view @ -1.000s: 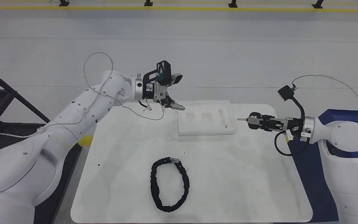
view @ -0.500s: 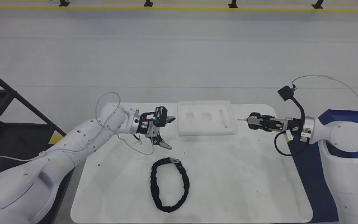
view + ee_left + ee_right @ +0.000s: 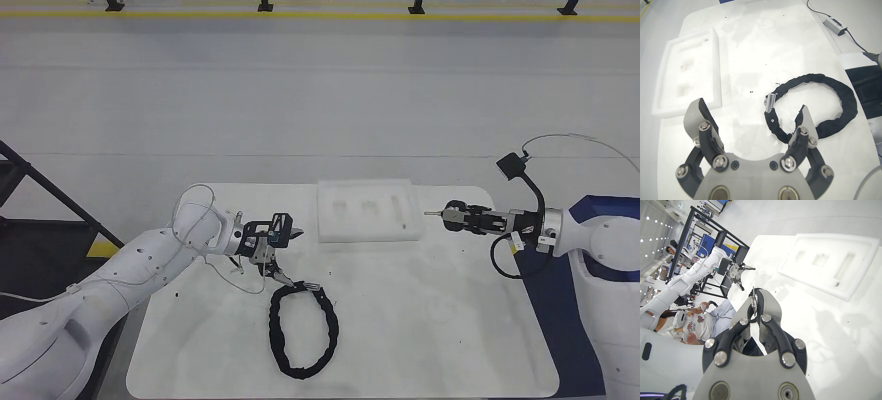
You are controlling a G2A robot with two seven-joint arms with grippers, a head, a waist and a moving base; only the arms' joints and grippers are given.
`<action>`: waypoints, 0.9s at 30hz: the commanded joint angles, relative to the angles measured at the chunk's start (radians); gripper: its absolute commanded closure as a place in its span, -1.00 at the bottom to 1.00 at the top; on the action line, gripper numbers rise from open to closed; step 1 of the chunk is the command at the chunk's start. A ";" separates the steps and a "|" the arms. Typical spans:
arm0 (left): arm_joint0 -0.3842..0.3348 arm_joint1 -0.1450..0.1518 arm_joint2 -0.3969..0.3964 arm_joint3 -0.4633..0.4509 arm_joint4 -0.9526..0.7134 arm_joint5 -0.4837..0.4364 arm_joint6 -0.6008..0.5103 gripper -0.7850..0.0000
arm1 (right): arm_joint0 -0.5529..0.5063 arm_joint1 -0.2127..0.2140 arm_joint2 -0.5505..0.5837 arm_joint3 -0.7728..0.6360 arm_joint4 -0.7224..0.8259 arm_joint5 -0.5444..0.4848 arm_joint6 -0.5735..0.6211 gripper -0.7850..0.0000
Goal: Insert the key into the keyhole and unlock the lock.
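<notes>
While the black-sleeved chain lock (image 3: 303, 330) lies looped nearest, the left gripper (image 3: 751, 108) hangs spread beside its metal end (image 3: 770, 103) (not touching, it seems); farther off, the right gripper (image 3: 755, 291) pinches the key (image 3: 753, 302) near the foam tray (image 3: 367, 210).

White table (image 3: 420, 330) under me: rounded corners, matte, a few dark specks. Floor (image 3: 320, 100) all round is pale grey, smooth, v. open. Yellow line (image 3: 330, 14) runs left-right across it at the far edge, w/ black stand feet (image 3: 265, 6) just beyond. Black metal frame (image 3: 30, 175) stands left of the table. Past it: blue panels (image 3: 709, 238) and a row of small ceiling lights (image 3: 647, 218). Grey power brick (image 3: 835, 25) + cable on the floor just off the table.
</notes>
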 commanded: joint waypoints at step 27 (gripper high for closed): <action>0.105 -0.090 0.022 0.130 0.098 0.032 0.048 -1.00 | 0.000 0.000 0.000 0.000 0.000 0.000 0.000 1.00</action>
